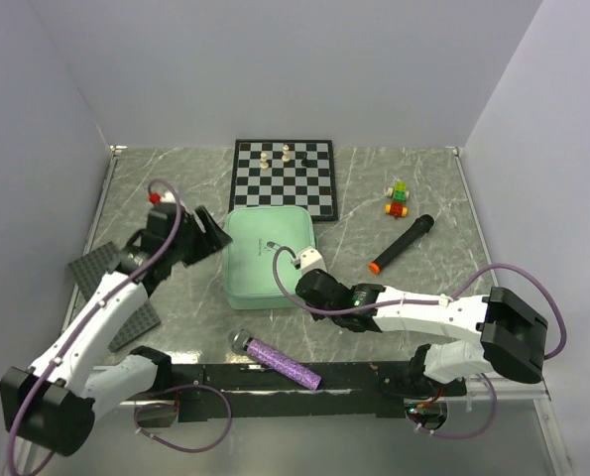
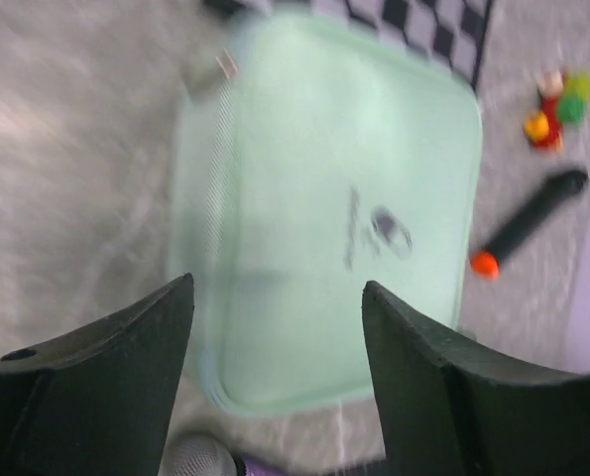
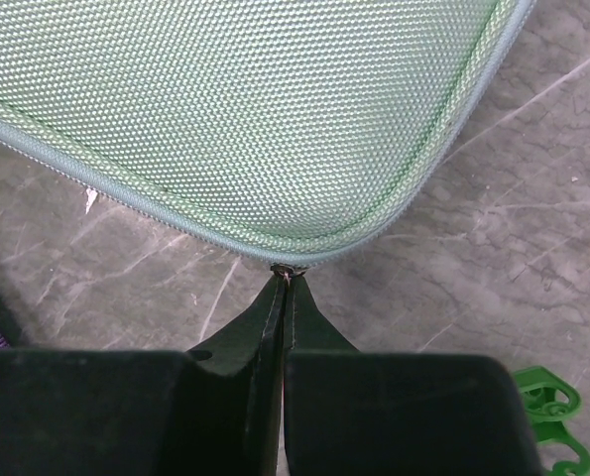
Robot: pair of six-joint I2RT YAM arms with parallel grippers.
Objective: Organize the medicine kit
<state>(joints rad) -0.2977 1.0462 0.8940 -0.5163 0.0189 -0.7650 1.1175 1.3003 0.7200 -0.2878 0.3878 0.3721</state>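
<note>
Resting on grey marbled tabletop (image 1: 176, 169), medicine kit (image 1: 265, 253), chessboard (image 1: 285, 178), white walls (image 1: 295, 69) behind

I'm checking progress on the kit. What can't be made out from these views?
Medicine kit contents: closed lid hides them, every view.
Lid logo: blurred, left wrist view.
Whether the shut right hand pinches anything at the zip: too small, right wrist view.

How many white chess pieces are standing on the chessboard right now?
2, both near the far edge of the chessboard: the left white piece, and the right white piece beside it. Dark pieces may go unseen.
</note>
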